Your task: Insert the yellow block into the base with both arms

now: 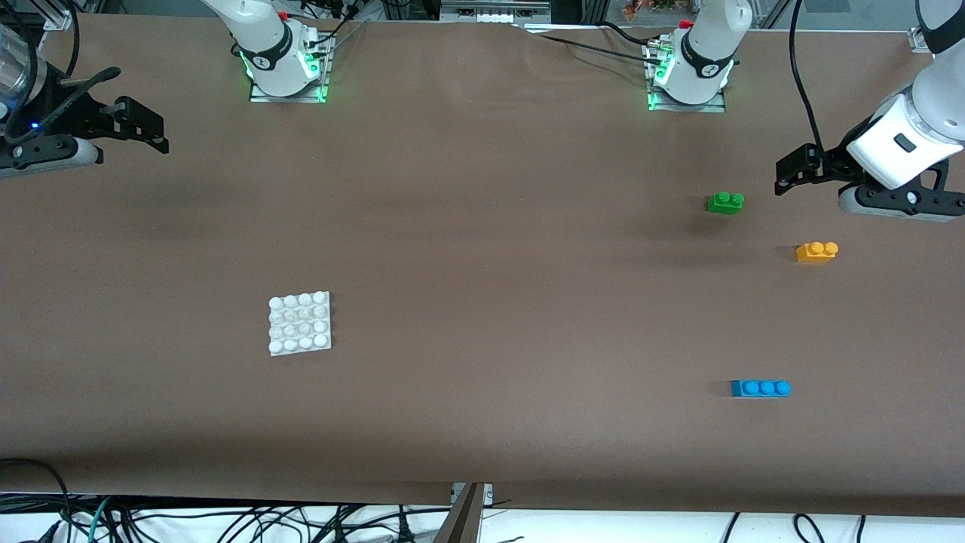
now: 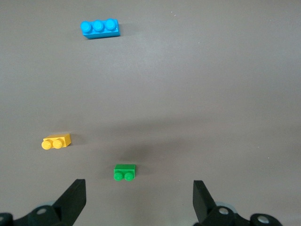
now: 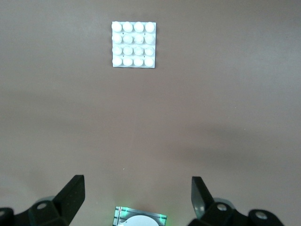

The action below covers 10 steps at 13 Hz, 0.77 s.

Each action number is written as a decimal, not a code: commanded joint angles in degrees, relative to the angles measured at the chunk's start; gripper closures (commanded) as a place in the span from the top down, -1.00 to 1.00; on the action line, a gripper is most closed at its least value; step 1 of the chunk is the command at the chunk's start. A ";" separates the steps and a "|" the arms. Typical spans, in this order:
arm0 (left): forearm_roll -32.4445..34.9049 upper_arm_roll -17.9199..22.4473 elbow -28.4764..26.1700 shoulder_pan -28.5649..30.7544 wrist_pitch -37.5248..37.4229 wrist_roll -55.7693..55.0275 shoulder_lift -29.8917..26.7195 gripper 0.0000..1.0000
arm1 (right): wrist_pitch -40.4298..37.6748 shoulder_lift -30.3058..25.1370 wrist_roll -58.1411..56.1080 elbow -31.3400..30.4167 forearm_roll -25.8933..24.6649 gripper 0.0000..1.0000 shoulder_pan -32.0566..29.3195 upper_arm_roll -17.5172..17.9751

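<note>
Both hands open, aloft; yellow block (image 1: 816, 252) well apart from base (image 1: 300, 323).

- A brown table (image 1: 482, 249) carries everything.
- The base (image 1: 300, 323), a white studded plate, lies flat toward the right arm's end.
- The yellow block (image 1: 816, 252) sits toward the left arm's end.
- A green brick (image 1: 724, 202) rests near it, farther from the front camera.
- A blue three-stud brick (image 1: 760, 388) lies nearest the front camera, well apart from the others.
</note>
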 commanded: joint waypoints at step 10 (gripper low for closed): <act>-1.27 -0.20 2.02 0.21 -1.53 -0.28 0.84 1.00 | -0.79 -0.09 -1.17 0.53 -0.02 1.00 -1.07 -0.35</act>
